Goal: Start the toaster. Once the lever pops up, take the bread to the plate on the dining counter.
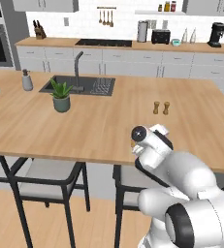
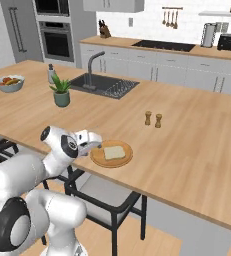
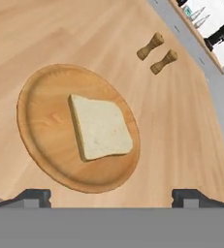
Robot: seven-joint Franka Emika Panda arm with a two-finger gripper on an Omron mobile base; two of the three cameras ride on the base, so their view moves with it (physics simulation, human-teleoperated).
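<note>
With the bread (image 3: 102, 127) lying flat on the plate (image 3: 43, 140) on the dining counter (image 2: 197, 130), I see my gripper (image 3: 112, 197) released, fingers spread wide

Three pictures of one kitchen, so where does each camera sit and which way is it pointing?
Left base view: behind the arm's left, facing over the dining counter toward the toaster; white arm at lower right.
Right base view: behind the arm's right, facing the plate holding the bread; arm at lower left.
Hand view: on the hand, looking down at plate and bread; the open end effector at the bottom.
Both base views share the sink and potted plant.
</note>
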